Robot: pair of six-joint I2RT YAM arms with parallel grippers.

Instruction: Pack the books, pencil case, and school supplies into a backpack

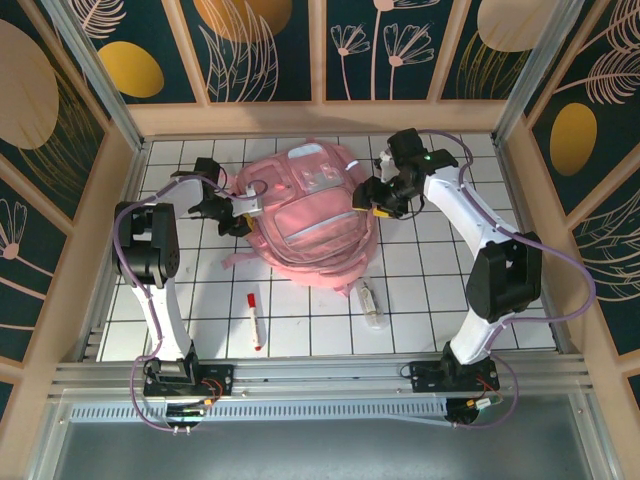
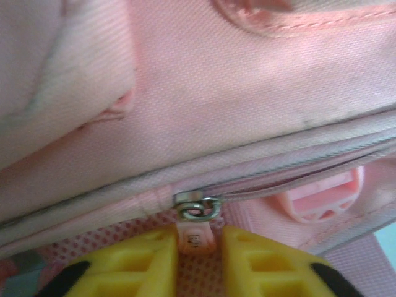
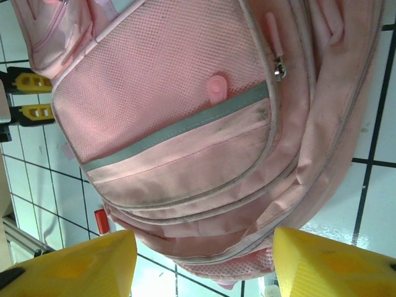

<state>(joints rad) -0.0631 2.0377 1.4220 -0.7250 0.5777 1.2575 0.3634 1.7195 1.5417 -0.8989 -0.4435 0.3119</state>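
Observation:
The pink backpack (image 1: pixel 310 220) lies flat in the middle of the table. My left gripper (image 1: pixel 240 213) is at its left side. In the left wrist view its yellow fingers (image 2: pixel 136 263) are closing on either side of the pink zipper pull tab (image 2: pixel 197 238) just below the metal slider (image 2: pixel 198 205). My right gripper (image 1: pixel 365 197) hovers at the backpack's right side, open, its fingers (image 3: pixel 80 266) wide apart over the bag's rounded edge (image 3: pixel 210 247). A red-and-white marker (image 1: pixel 254 318) and a pale slim tube (image 1: pixel 370 303) lie on the table in front of the bag. The books and pencil case are out of view.
White tiled tabletop (image 1: pixel 450 300) with wooden walls on three sides. A loose backpack strap (image 1: pixel 237 260) trails at the front left of the bag. The arms' bases sit on the rail (image 1: pixel 320 375) at the near edge.

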